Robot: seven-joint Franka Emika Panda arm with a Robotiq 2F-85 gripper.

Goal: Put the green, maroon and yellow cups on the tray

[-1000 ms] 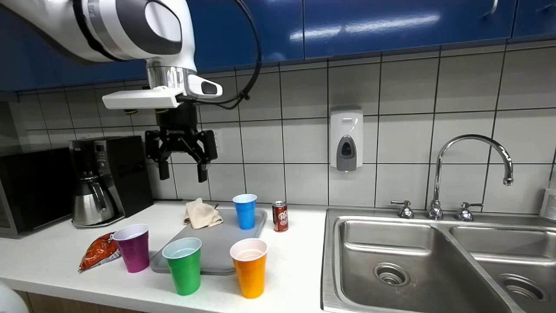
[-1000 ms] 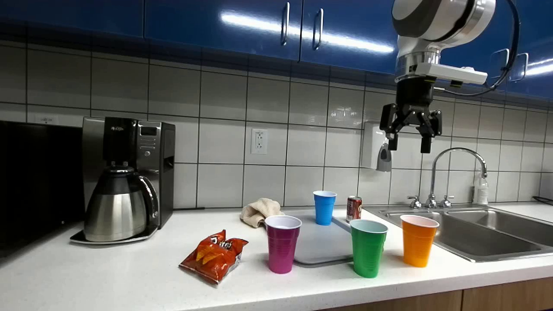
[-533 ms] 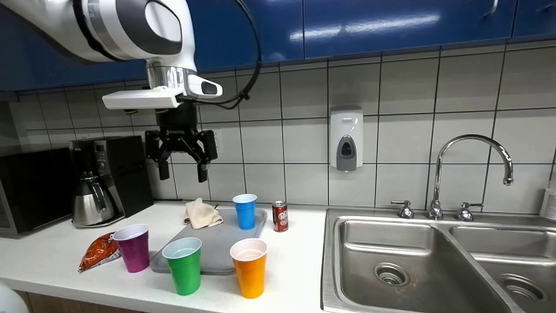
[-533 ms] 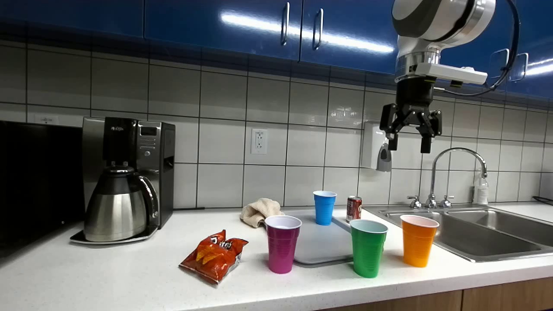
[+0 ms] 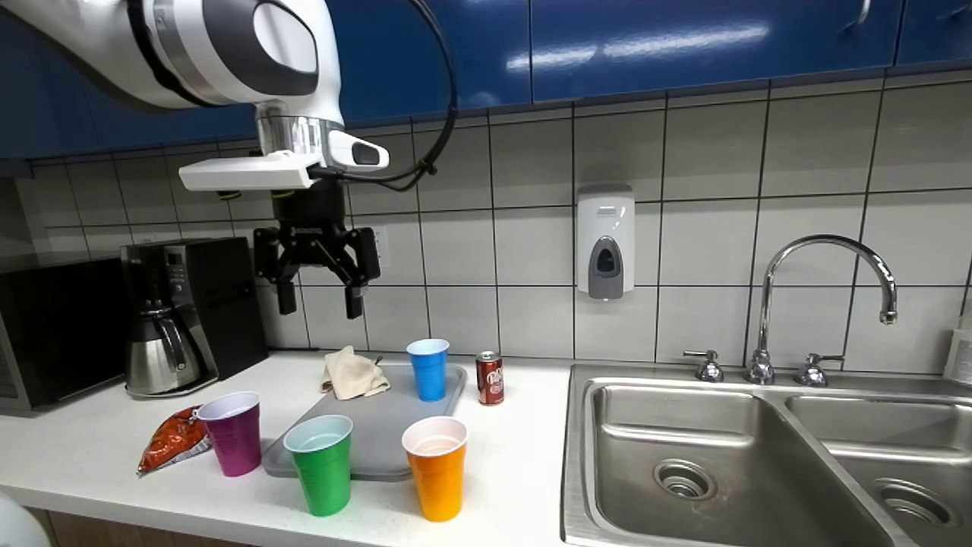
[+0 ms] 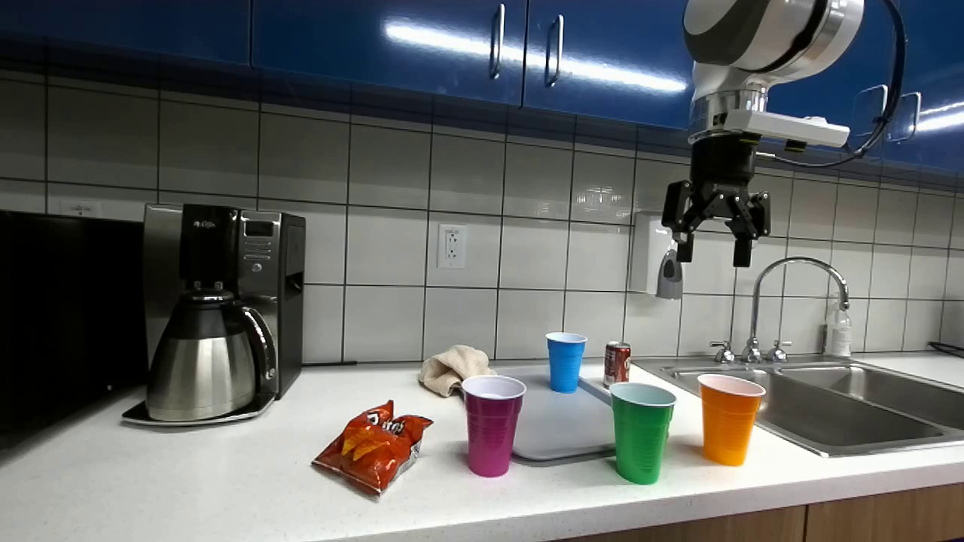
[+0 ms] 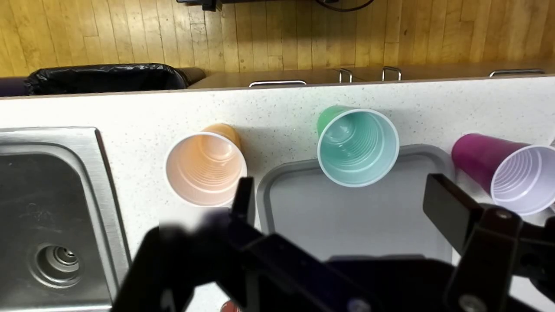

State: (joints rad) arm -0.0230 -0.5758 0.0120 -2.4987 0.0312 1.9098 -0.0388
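Gripper point(image 5: 320, 302) wide, empty, up high; maroon cup point(image 5: 235, 442), green cup point(image 5: 325, 477), orange cup point(image 5: 439, 482) left-to-right off near side of tray point(image 5: 383, 429), first pick likely pending, next center over one and descend.

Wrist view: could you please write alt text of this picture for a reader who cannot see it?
The open, empty gripper frames a gray tray, seen from above. Left to right, an orange cup, a green cup and a maroon cup stand on the white counter, none on the tray; a metal sink shows at left.
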